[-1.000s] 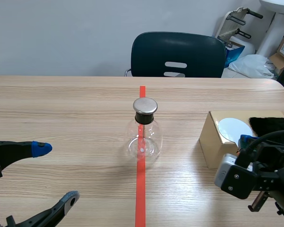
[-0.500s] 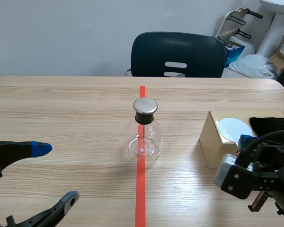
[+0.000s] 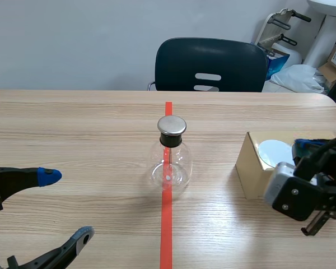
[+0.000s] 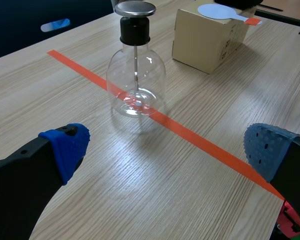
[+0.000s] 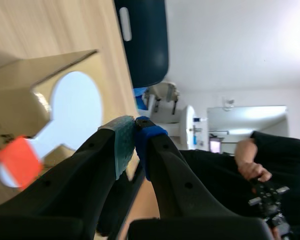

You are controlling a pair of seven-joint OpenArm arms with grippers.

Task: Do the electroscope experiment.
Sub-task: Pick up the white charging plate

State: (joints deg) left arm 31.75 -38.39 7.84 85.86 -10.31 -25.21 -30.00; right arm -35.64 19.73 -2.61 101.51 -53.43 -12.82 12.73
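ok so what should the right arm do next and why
Probably open the right gripper and lower it onto the red-tipped handle of the white paddle. It is shut on nothing just by the paddle, which lies untouched on the cardboard box, and nothing has yet been brought to the flask.

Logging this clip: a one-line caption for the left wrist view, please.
Open left hand faces the glass electroscope flask on the tape line, cardboard box beyond.
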